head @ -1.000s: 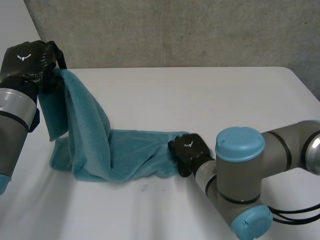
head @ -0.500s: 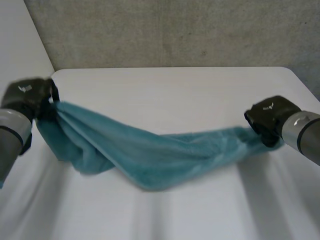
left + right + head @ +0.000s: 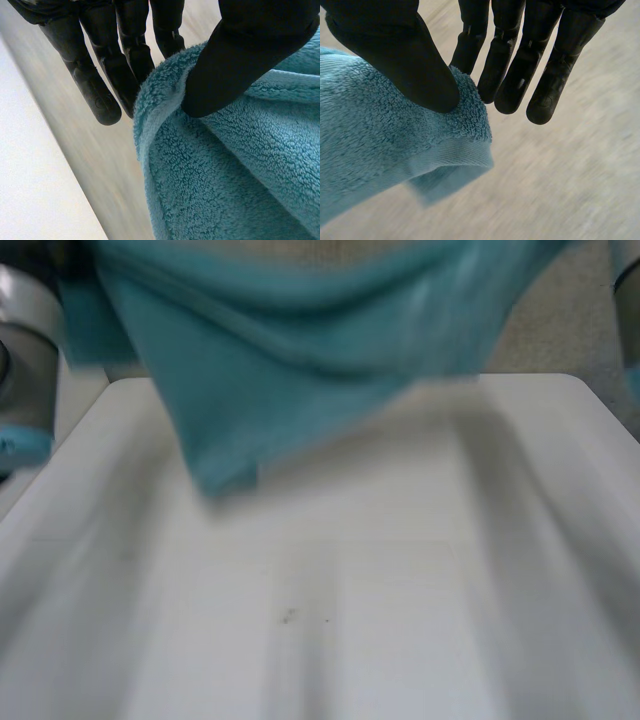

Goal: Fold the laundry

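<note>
Towel: a teal terry-cloth towel (image 3: 300, 350) is held in the air above the table. In the head view it spans 10 to 2 o'clock, and one corner hangs lowest toward 9 o'clock.
Surroundings: a smooth white table (image 3: 350, 590) lies beneath. The cloth partly hides the grey wall (image 3: 560, 330). The left arm (image 3: 22, 340) is at 10 o'clock and the right arm (image 3: 630, 280) at 2 o'clock.
Left hand (image 3: 240, 55): its wrist view shows the thumb pinching a folded towel edge against the fingers.
Right hand (image 3: 395, 55): its wrist view shows the thumb clamping a towel corner against the fingers.
Texture: looped fluffy pile with a flat woven hem band at the corner.

Fluffy terry towel (image 3: 235, 175); matt table (image 3: 380, 590)
</note>
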Action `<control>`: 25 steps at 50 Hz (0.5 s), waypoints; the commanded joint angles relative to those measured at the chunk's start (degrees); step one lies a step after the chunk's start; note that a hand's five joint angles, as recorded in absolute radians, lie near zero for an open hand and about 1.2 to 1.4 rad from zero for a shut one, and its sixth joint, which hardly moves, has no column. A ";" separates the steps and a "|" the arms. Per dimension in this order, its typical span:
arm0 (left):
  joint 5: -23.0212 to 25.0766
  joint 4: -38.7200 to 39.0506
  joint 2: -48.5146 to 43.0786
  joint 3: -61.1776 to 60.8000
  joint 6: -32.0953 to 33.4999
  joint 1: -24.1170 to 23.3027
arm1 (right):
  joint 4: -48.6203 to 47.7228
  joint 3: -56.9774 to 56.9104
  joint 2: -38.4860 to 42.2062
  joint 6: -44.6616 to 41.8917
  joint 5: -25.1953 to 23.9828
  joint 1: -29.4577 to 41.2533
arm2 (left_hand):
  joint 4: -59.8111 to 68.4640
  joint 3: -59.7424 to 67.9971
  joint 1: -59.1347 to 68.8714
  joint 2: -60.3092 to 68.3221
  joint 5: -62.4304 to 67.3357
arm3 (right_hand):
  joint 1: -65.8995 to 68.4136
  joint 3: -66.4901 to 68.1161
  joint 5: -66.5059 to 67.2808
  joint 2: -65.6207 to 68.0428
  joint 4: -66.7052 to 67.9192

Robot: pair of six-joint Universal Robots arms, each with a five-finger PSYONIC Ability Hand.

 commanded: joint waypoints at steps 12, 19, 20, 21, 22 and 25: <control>-2.67 2.48 5.51 -14.11 -1.21 -0.65 | 6.75 16.11 -6.79 0.80 -4.81 -0.44 | 11.47 11.53 17.72 11.18 13.42 | 24.44 12.00 14.05 12.29 11.69; -2.67 2.21 8.58 -18.87 -1.21 -0.56 | 6.75 21.05 -10.40 0.89 -5.07 -0.53 | 11.47 11.53 17.72 11.18 13.42 | 24.44 12.00 14.05 12.29 11.69; -2.58 2.30 9.19 -19.83 -1.21 -0.56 | 6.75 21.84 -10.58 0.98 -5.07 -0.53 | 11.47 11.53 17.72 11.18 13.42 | 24.44 12.00 14.05 12.29 11.69; -2.58 2.30 9.72 -20.71 -1.21 -0.56 | 6.75 21.85 -10.58 0.98 -5.07 -0.53 | 11.47 11.53 17.72 11.18 13.42 | 24.44 12.00 14.05 12.29 11.69; -2.58 2.30 9.73 -20.72 -1.21 -0.56 | 6.66 22.54 -10.58 0.98 -5.16 -0.61 | 11.47 11.53 17.72 11.18 13.42 | 24.44 12.00 14.05 12.29 11.69; -2.58 2.30 9.99 -22.21 -1.13 -0.56 | 6.75 23.86 -10.49 0.89 -5.25 -0.70 | 11.47 11.53 17.72 11.18 13.42 | 24.44 12.00 14.05 12.29 11.69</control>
